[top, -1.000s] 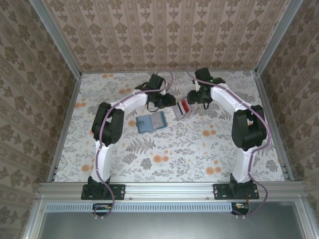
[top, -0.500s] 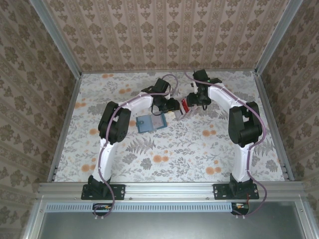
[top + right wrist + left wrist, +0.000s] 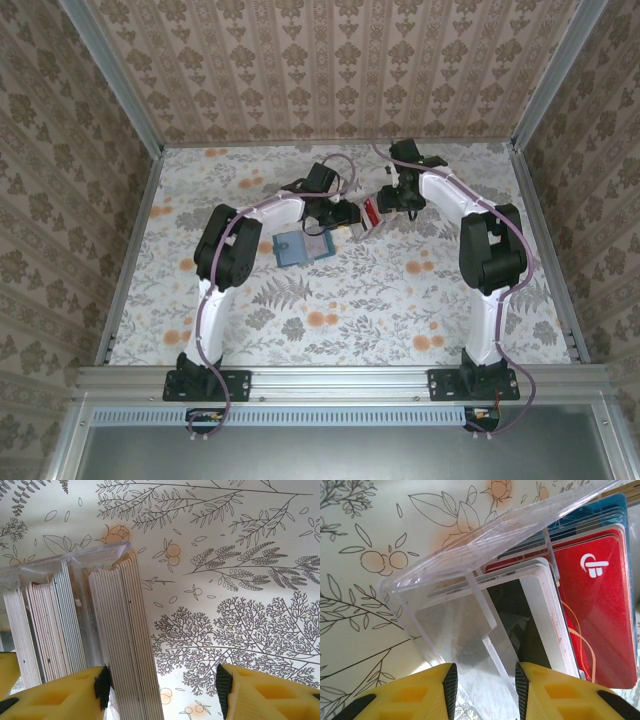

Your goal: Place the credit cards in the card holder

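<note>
Both claws at the card tray, card holder lying apart

Left claw [image 3: 484, 690] seems part open at the clear tray [image 3: 465, 595] of credit cards [image 3: 600, 600]; right claw [image 3: 162, 687] stands released around one card stack. The teal card holder [image 3: 301, 246] lies open on the tabletop [image 3: 380, 300] nearby.

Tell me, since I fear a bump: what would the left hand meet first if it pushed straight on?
Most likely the clear tray with its upright slots: its wall lies directly between the left hand's fingers, with the stacked cards just behind. Depth is uncertain.
</note>
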Motion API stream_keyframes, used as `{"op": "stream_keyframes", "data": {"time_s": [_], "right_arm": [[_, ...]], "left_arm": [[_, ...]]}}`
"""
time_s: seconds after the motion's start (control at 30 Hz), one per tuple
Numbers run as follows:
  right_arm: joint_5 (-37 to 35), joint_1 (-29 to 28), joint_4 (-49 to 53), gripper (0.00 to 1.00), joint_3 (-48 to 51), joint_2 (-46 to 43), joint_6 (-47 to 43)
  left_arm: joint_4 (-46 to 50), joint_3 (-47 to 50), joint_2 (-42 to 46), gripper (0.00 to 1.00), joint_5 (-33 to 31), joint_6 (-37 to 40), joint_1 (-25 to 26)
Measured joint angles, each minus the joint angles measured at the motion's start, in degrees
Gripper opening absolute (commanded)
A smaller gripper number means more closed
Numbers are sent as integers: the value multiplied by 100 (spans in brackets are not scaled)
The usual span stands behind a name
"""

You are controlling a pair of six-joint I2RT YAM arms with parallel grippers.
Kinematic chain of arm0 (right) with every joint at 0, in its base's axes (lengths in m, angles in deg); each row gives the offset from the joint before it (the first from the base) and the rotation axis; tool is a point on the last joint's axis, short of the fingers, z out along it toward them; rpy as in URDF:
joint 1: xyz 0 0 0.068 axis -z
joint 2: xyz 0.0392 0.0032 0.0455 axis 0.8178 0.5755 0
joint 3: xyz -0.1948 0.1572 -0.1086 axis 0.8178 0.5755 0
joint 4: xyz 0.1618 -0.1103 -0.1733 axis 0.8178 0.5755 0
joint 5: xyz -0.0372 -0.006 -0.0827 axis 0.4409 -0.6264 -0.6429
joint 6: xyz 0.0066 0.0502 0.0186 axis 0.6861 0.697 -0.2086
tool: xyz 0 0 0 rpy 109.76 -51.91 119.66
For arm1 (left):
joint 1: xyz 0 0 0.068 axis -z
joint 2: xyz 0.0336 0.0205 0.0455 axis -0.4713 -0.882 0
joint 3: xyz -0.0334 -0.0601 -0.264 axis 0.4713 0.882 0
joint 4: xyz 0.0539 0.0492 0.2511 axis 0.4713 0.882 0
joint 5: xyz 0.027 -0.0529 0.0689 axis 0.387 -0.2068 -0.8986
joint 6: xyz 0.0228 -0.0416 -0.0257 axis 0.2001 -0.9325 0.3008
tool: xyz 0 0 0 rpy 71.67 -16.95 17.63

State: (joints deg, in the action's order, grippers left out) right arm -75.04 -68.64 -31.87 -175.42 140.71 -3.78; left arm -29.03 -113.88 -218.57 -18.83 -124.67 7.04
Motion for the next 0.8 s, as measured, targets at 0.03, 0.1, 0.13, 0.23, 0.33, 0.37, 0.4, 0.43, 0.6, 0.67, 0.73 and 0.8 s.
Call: {"op": "stream_keyframes", "data": {"time_s": [0.03,0.1,0.13,0.23,0.33,0.37,0.4,0.43,0.6,0.67,0.73,0.8], "right_arm": [[2,0,0,60,0,0,0],[11,2,0,59,0,-2,0],[15,2,0,59,0,-7,0],[15,2,0,58,0,-35,0],[7,28,-2,57,2,-105,0],[7,42,-2,57,2,-133,0],[9,57,-2,57,2,-162,2],[7,66,-4,56,2,-181,2],[72,76,-17,52,4,-203,2],[146,85,-26,47,7,-203,4],[238,90,-42,41,7,-203,0],[339,90,-46,32,7,-203,15]], "left_arm": [[-7,0,0,37,0,0,0],[-26,22,9,37,0,0,0],[-37,33,20,37,-2,0,0],[-46,37,20,37,-2,0,0],[-59,52,28,37,-2,0,0],[-76,76,42,37,-4,0,0],[-101,98,50,37,-7,-2,0],[-116,111,59,37,-7,0,0],[-136,136,68,37,-4,-2,0],[-140,140,72,37,-4,-2,0],[-140,144,74,37,-7,-2,0],[-140,153,83,37,-7,-2,0]]}}
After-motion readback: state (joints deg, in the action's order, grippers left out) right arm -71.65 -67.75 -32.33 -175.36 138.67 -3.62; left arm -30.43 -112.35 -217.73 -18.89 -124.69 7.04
